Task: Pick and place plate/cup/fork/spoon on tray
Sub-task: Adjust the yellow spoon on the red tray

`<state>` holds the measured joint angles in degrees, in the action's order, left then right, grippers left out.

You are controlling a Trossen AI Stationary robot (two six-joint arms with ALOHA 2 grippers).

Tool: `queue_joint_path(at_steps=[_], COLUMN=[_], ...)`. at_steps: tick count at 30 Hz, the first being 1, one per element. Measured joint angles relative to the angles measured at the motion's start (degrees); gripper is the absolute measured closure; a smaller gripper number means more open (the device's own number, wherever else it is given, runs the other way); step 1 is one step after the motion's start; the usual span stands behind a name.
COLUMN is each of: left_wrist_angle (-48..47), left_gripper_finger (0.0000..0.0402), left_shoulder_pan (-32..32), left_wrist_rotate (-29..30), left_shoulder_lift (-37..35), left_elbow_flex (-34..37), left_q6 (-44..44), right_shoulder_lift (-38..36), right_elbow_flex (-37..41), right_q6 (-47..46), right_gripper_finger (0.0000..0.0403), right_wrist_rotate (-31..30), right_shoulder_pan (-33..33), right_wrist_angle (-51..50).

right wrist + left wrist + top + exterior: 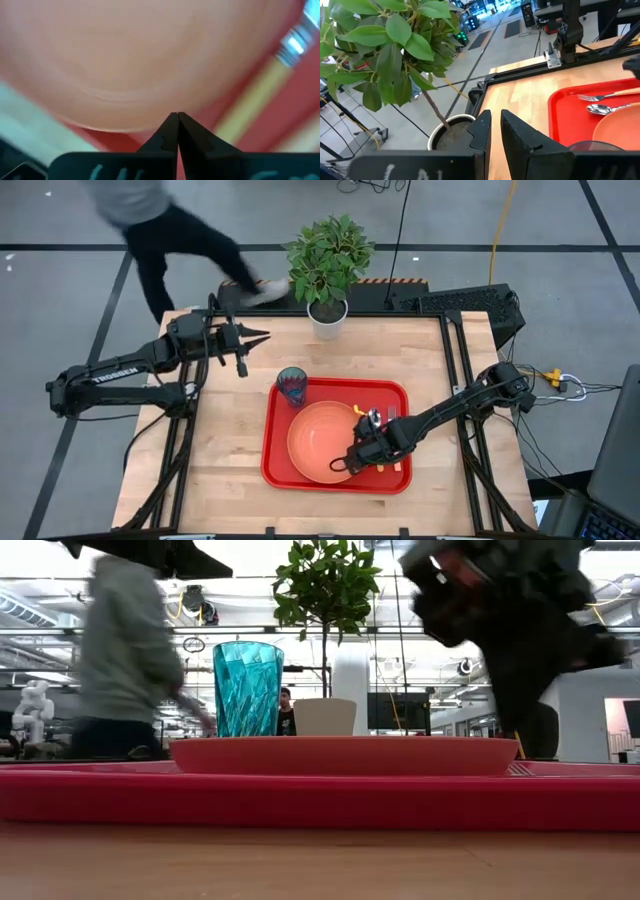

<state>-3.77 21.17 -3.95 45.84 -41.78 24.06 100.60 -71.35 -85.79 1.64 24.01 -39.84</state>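
One red tray (275,442) on bench (225,450), carrying one plate (320,442), one cup (292,386), one fork (600,95), one spoon (600,108). Right gripper (350,464) fingers together, empty, above plate edge. Left gripper (262,336) fingers slightly apart, empty, near one potted plant (327,265).

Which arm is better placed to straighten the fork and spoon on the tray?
Right. Its hand is shut, low over the tray beside the plate. The left hand hangs beyond the tray, near the plant pot.
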Motion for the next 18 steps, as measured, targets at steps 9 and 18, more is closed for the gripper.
queue_joint_path(at_steps=[9, 18], left_wrist_angle=[-0.1, -0.7], left_gripper_finger=[0.0355, 0.0355], left_shoulder_pan=[0.1, 0.1], left_wrist_rotate=[0.0, 0.0], left_shoulder_lift=[0.0, 0.0], left_elbow_flex=[0.0, 0.0], left_q6=[-0.2, 0.3], right_shoulder_lift=[0.0, 0.1], right_elbow_flex=[0.0, 0.0], right_q6=[-13.1, -25.8], right_gripper_finger=[0.0403, 0.0403], right_wrist_rotate=[-0.1, 0.1], right_shoulder_pan=[-0.2, 1.8], right_wrist_angle=[0.2, -9.2])
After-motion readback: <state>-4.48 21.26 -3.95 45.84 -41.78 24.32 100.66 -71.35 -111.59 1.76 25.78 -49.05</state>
